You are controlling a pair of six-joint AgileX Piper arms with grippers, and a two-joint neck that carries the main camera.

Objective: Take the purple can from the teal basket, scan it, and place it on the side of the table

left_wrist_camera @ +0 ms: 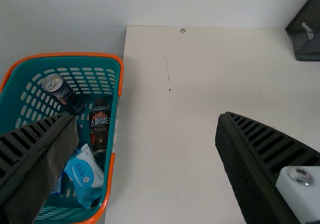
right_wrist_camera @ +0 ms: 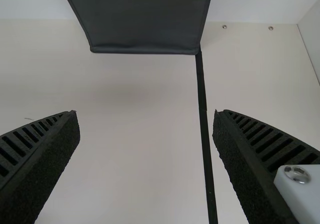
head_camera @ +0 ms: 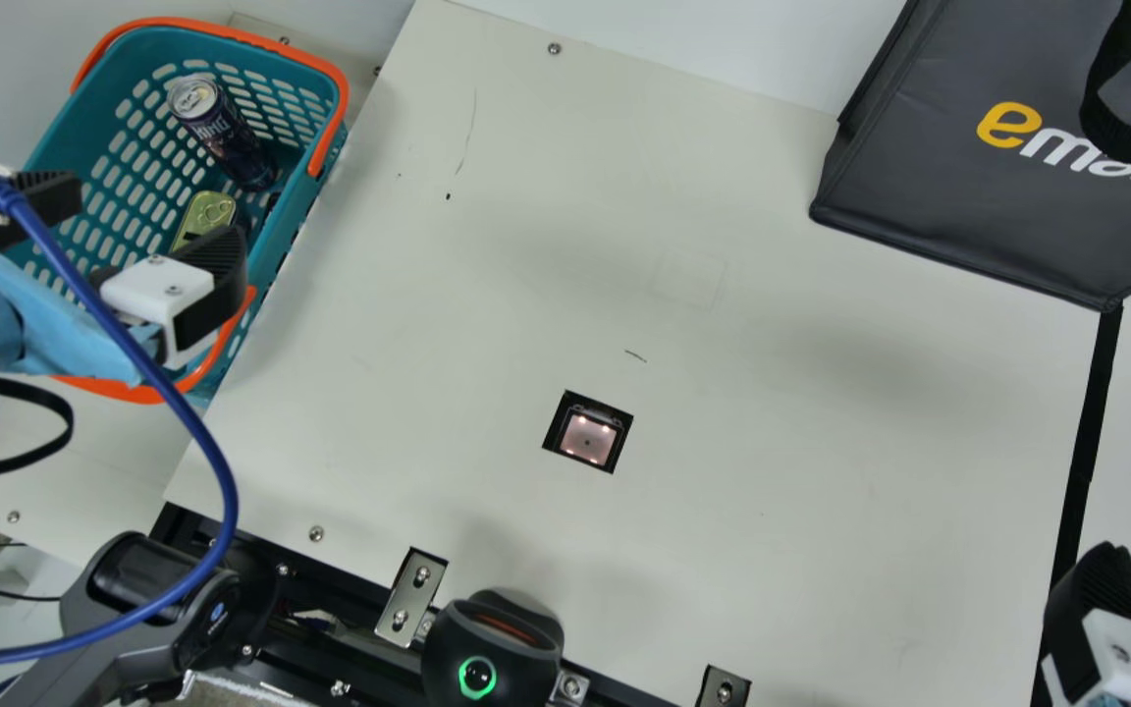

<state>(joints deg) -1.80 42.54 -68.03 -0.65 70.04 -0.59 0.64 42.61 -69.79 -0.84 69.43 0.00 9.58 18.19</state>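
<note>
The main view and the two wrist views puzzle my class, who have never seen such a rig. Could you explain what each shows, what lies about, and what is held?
This is a two-armed robot at a table. The main view looks down from a camera on its neck; each wrist view looks out past that arm's own two fingers. The left gripper is open over the teal basket, which holds the purple can, a tin, a dark bottle and a blue-and-white packet. The right gripper is open too; neither holds anything. A lit square window, probably the scanner, sits in the tabletop, and a black bag stands at the far right.
</note>
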